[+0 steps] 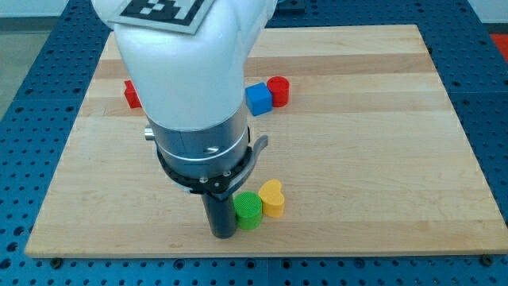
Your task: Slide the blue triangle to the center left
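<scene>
My tip (222,235), the gripless end effector, rests on the tabletop (373,159) touching the green round block (248,210), a yellow block (272,198) beside it. Farther up sit a blue block (258,98), red cylinder (279,90) and red block (131,95). I cannot make out a blue triangle.

Five coloured blocks show on the wooden board (381,159). Two are red: a red cylinder (279,90) and a red block (132,94) half hidden behind the arm, its shape unclear. One is a blue cube (258,98). One is a green cylinder (248,210). One is a yellow heart-shaped block (272,198). There is one board and one arm (190,79).
</scene>
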Motion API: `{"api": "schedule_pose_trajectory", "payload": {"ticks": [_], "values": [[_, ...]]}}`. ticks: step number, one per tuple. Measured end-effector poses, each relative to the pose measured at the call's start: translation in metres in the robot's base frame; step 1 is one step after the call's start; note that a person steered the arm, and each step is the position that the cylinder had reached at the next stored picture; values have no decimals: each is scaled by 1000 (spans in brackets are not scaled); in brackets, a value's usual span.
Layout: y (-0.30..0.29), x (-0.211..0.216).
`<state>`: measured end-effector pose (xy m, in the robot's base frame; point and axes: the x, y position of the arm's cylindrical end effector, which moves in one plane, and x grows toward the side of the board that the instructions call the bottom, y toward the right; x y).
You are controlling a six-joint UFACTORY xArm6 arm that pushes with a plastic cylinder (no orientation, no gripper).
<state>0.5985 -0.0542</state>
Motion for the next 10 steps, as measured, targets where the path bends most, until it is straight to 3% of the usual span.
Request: {"api": "schedule_pose_trajectory", "payload": {"ticks": [1, 4, 5, 6, 8, 10], "values": [[0, 0], [-75, -27], [-66, -38], [-11, -89], [-17, -90], [-67, -104]]}}
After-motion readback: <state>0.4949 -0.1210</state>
